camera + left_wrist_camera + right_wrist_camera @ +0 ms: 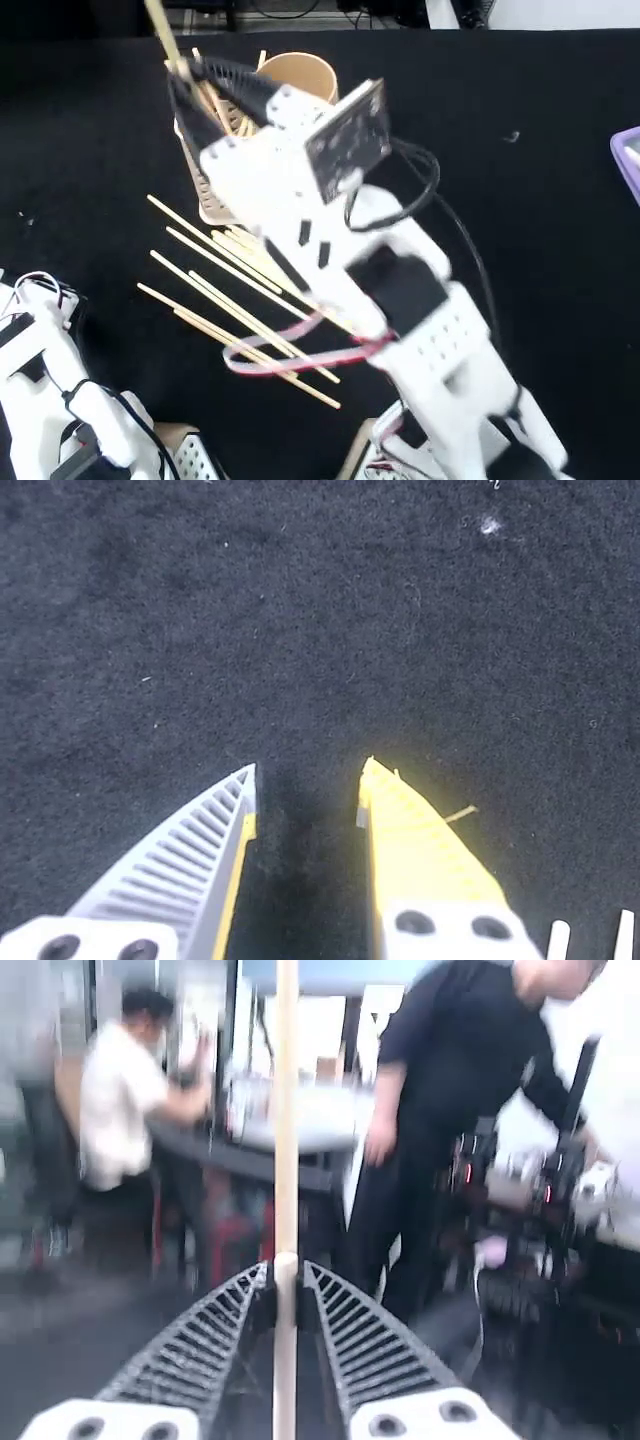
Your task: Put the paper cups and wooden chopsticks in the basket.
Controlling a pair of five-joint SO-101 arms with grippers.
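Matt fuzzy blk cloth [300, 600], bare-wood chopsticks [243, 255], paper cup [300, 72], ribbed plastic jaws.

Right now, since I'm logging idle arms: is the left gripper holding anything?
No, the left gripper hangs open above the black table, holding nothing.

Place: robotics lab or workshop.
Evidence: black-clothed table [530, 90]; cluttered workbench [300, 1125] in the room behind; wired electronic gear [520, 1185].

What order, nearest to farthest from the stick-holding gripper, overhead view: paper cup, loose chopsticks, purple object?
1. paper cup, just beside the right gripper and its held chopstick.
2. loose chopsticks, spread across the table.
3. purple object, at the view's right edge.
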